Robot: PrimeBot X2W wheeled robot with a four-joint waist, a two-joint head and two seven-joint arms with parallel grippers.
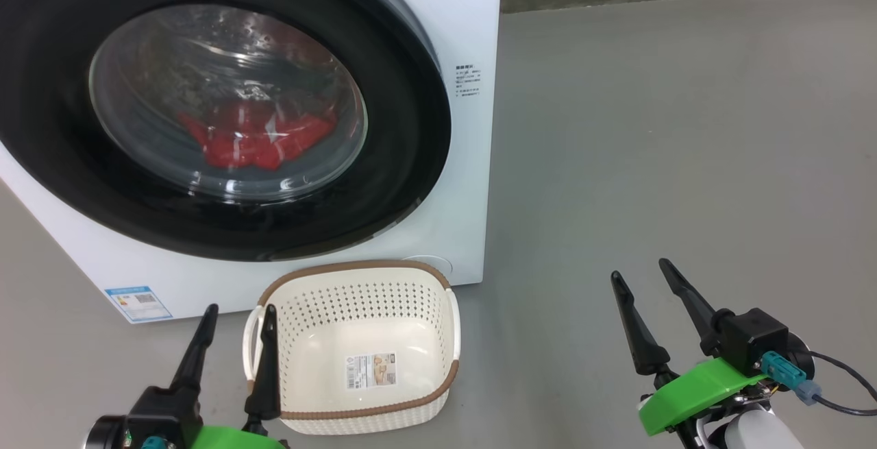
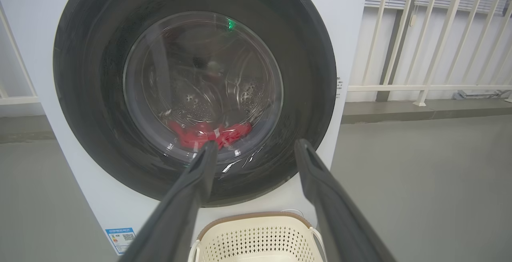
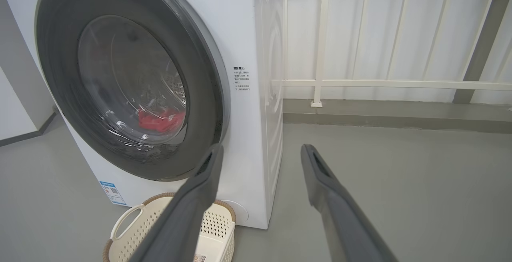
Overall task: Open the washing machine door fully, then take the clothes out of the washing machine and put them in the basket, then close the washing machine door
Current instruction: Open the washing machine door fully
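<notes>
The white washing machine (image 1: 452,17) stands ahead on the left, its round black-rimmed door (image 1: 55,154) lying against the front, with a thin gap showing at its right edge. Through the glass I see the red clothes (image 1: 257,137) low in the drum, also the clothes (image 2: 208,133) and clothes (image 3: 160,120). The cream basket (image 1: 411,394) stands on the floor in front of the machine, holding nothing but a paper label. My left gripper (image 1: 240,315) is open beside the basket's left handle. My right gripper (image 1: 640,269) is open over bare floor to the right.
Grey floor (image 1: 685,127) stretches to the right of the machine. A white railing (image 3: 380,83) on a low kerb runs behind it. A cable (image 1: 843,373) trails from my right wrist.
</notes>
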